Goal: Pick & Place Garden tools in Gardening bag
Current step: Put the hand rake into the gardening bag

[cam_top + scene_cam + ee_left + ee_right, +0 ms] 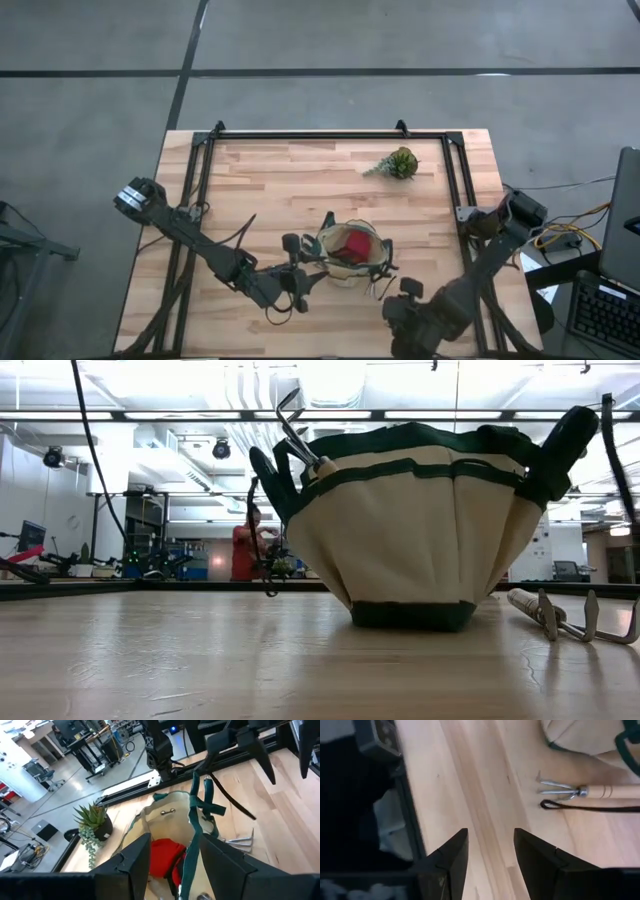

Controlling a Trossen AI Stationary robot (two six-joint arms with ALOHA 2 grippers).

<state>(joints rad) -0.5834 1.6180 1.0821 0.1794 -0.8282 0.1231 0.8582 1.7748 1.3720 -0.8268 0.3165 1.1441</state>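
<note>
Rake [580, 791] lies on bench [260, 190] beside bag [352, 256]; right gripper [490, 847] open, empty (left gripper [170, 855] open at rim) — cord [600, 808] may snag.

Surface: light wooden table [270, 190], planked, with a black frame along its edges.
Bag: gardening bag [350, 255] stands upright near the front middle.
Rake: wooden-handled rake [580, 791] lies flat just beside the bag.
Plant: small green plant [396, 164] sits toward the far right, well apart from the bag.
</note>
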